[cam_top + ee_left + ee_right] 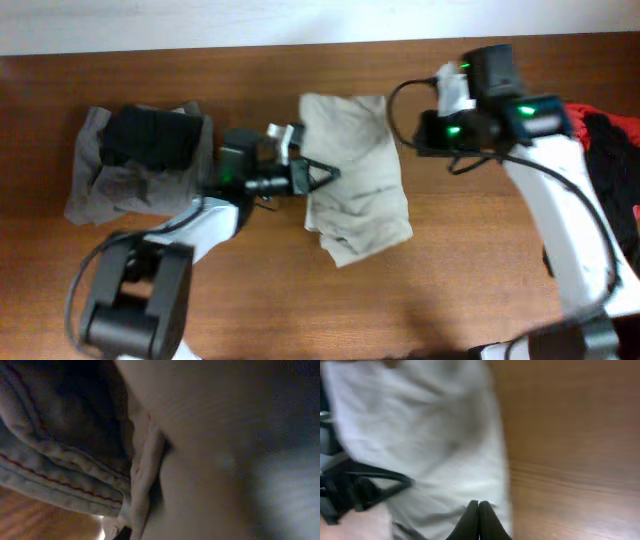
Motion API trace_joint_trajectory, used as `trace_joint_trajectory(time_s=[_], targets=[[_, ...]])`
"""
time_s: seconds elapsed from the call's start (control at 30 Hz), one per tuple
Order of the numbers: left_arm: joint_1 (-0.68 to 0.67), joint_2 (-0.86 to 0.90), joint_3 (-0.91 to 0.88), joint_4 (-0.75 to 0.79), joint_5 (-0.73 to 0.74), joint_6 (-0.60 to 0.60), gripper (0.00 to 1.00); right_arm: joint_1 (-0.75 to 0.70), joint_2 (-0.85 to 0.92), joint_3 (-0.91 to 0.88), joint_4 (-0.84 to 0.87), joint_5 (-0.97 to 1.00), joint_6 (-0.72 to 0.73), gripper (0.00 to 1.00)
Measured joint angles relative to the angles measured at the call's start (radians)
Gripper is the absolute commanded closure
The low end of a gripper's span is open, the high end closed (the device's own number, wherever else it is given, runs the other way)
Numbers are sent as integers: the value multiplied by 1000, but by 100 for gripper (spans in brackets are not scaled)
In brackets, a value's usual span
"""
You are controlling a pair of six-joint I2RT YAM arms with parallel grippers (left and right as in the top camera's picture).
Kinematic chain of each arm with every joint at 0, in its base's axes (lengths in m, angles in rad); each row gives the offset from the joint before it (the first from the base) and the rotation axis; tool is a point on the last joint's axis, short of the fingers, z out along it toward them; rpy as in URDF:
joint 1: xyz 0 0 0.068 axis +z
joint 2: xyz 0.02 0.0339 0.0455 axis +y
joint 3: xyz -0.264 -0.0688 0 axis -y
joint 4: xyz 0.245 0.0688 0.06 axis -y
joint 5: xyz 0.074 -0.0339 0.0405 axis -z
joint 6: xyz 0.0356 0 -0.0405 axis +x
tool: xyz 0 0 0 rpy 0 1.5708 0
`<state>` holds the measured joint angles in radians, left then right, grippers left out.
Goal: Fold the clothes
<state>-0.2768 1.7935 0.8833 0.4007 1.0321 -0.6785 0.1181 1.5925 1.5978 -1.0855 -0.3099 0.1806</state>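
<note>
The clothes in play are light beige shorts (355,180), folded and held up over the table's middle by my left gripper. My left gripper (332,174) sits at their left edge, its fingers drawn together to a point on the cloth. The left wrist view is filled by beige fabric (210,435) and stitched seams pressed close, hiding the fingers. My right gripper (479,506) is shut, its black tips pressed together just over the shorts (435,435) near their right edge. In the overhead view the right gripper (415,143) hangs by the shorts' upper right corner.
A pile of grey garments (95,190) with a black one (150,138) on top lies at the left. Red and black clothes (605,125) lie at the right edge. Bare wooden table (400,290) runs along the front.
</note>
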Motion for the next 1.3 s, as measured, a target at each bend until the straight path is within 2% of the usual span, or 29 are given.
trace_joint_trajectory(time_s=[0.17, 0.33, 0.57, 0.7, 0.87, 1.13, 1.3], targets=[[139, -144, 23, -64, 37, -8, 99, -47, -18, 9, -70, 16, 8, 96], [327, -238, 73, -83, 34, -73, 100, -50, -4, 8, -90, 22, 7, 96], [630, -260, 129, -84, 22, -203, 100, -50, -4, 8, -103, 23, 7, 96], [739, -262, 135, -222, -77, -231, 99, -50, -4, 8, -114, 23, 7, 96], [777, -262, 135, -435, -315, -247, 100, -50, -4, 8, -128, 29, 7, 96], [777, -262, 135, -436, -618, -246, 100, -50, -4, 8, -178, 86, 6, 96], [777, -262, 135, -435, -694, -245, 100, -50, -4, 8, -183, 111, 6, 96]])
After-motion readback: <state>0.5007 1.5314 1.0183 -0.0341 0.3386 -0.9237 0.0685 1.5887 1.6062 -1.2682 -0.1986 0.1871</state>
